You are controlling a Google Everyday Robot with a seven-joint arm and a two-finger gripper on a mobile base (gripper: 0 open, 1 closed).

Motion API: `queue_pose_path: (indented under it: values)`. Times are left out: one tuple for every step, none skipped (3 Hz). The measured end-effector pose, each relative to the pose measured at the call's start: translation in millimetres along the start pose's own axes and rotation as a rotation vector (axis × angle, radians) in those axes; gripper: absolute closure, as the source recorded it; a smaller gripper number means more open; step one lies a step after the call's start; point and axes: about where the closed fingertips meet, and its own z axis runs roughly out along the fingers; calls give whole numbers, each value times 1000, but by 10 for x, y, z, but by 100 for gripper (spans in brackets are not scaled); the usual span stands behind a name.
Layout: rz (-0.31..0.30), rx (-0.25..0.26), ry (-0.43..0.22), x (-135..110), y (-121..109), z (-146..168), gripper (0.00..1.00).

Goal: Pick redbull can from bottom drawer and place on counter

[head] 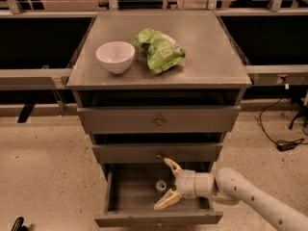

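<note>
The bottom drawer (159, 219) is pulled out below two closed grey drawers. The redbull can (160, 187) stands upright inside it near the middle, only its silver top and a bit of side showing. My gripper (166, 184) reaches in from the right over the open drawer, its two tan fingers spread wide, one above and one below, just right of the can and not touching it. The grey counter (211, 47) tops the cabinet.
A white bowl (115, 57) and a green crumpled bag (160, 49) sit on the counter's left and middle. A black cable (284, 143) lies on the speckled floor at the right. Dark shelving runs behind the cabinet.
</note>
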Motion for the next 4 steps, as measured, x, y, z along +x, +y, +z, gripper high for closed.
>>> queue_pose_path:
  values:
    - [-19,-5,-50,195,91,190,0]
    - [-18,-6,-50,198,101,194,0]
    - [23,-32,-67,586,-19,515,0]
    - [11,-27,-69,909,-91,675,0]
